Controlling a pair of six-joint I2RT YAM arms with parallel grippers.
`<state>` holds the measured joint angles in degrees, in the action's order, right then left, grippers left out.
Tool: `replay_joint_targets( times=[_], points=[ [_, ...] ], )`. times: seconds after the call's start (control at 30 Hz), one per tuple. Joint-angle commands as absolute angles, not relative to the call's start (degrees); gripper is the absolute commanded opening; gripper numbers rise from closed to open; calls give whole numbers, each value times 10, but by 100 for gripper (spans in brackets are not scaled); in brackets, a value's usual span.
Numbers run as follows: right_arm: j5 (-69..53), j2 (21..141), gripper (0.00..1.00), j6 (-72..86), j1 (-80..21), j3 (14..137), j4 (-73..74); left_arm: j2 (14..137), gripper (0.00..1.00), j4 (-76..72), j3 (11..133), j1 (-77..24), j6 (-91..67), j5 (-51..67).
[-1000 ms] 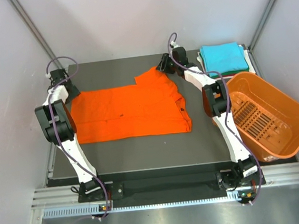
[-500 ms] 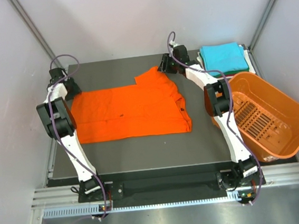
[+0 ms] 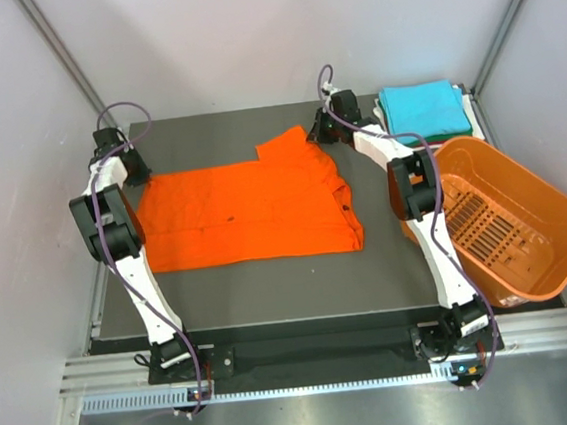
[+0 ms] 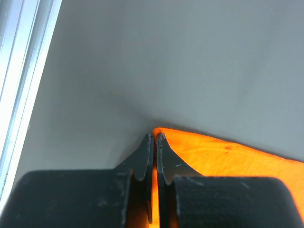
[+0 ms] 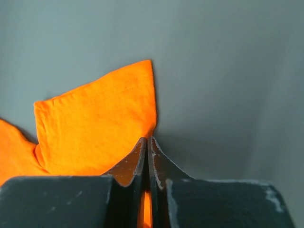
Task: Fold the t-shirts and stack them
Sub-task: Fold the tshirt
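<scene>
An orange t-shirt lies spread flat on the dark table top. My left gripper is at its far left corner, shut on that corner of cloth, with orange showing between the jaws. At the far right sleeve my right gripper is shut on the sleeve's edge. A turquoise folded t-shirt tops a stack at the back right, with white and dark layers just showing under it.
An orange slotted plastic basket stands tilted at the right edge, close to the right arm. Pale walls and metal frame posts enclose the table at the back and sides.
Both grippers have closed onto the orange t-shirt's far corners. The left gripper has shifted slightly toward the back; the cloth lies much as before.
</scene>
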<state>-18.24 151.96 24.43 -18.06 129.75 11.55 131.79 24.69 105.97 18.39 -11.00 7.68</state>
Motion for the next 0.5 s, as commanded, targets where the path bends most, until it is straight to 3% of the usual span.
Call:
replay_joint_targets(
  times=[0.0,0.1,0.2,0.3,0.47],
  points=[
    [-175,1456,0,236,-171,1283,96,1295,0,254,1083,185,-114,76],
    [-178,1432,0,233,-169,1249,65,1289,10,259,1075,186,-105,65],
    [-205,1409,0,230,-169,1215,25,1283,35,254,1067,185,-96,69],
    [-222,1397,0,232,-173,1196,4,1282,38,237,1064,186,-96,98],
    [-221,1386,0,234,-173,1188,5,1266,32,229,1045,185,-103,157]
  ],
)
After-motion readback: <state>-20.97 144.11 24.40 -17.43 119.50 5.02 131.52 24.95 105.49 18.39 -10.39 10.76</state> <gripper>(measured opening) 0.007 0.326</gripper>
